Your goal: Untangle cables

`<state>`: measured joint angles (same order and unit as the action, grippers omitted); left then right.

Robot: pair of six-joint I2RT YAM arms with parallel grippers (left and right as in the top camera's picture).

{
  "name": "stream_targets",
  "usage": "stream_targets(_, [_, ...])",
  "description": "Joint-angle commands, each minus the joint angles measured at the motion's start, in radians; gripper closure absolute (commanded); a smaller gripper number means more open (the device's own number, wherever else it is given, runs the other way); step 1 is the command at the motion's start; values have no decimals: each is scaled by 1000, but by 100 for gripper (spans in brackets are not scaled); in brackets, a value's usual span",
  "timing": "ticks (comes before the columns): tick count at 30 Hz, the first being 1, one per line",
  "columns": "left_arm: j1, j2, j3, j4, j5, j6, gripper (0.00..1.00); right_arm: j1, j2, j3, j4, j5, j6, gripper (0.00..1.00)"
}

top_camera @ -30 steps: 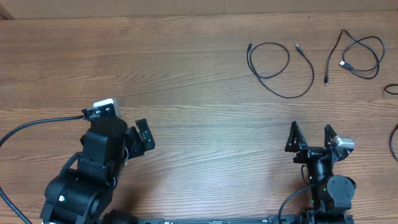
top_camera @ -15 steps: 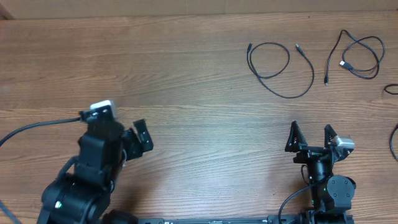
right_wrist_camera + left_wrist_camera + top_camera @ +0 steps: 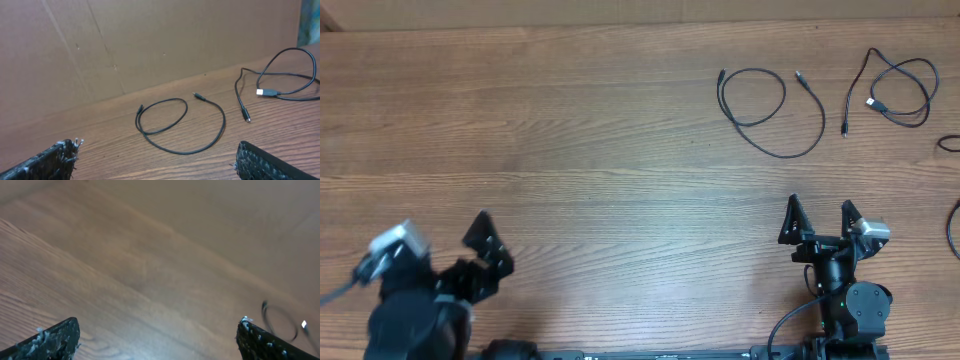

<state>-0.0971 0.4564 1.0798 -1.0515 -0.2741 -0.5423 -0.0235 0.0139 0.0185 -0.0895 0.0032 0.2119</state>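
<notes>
1. The wooden surface [image 3: 620, 150] fills my overhead view.
2. My left gripper [image 3: 488, 250] sits at the near-left edge, blurred from above; its wrist view shows the fingers spread wide, holding nothing.
3. My right gripper [image 3: 818, 218] sits at the near-right edge; fingers apart, empty.
4. A looped cable [image 3: 765, 105] lies at the far right; a second cable [image 3: 895, 90] lies beside it, not touching; both are well apart from my grippers.

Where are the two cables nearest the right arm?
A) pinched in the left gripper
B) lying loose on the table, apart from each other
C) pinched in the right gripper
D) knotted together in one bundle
B: the looped cable and the USB-plug cable lie separately on the table, while the left gripper and right gripper are open and empty.
</notes>
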Motion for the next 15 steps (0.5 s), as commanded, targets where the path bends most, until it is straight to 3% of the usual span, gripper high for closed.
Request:
stream_targets(1, [45,-93,8,0,-14,23,1,3,-11,-11,6,-5,-4,0])
stream_targets(10, [85,-301,8,-8,-14,23,0,3,-11,-11,6,-5,-4,0])
stream_targets(15, [85,-369,8,-96,-14,23,0,3,-11,-11,6,-5,-4,0])
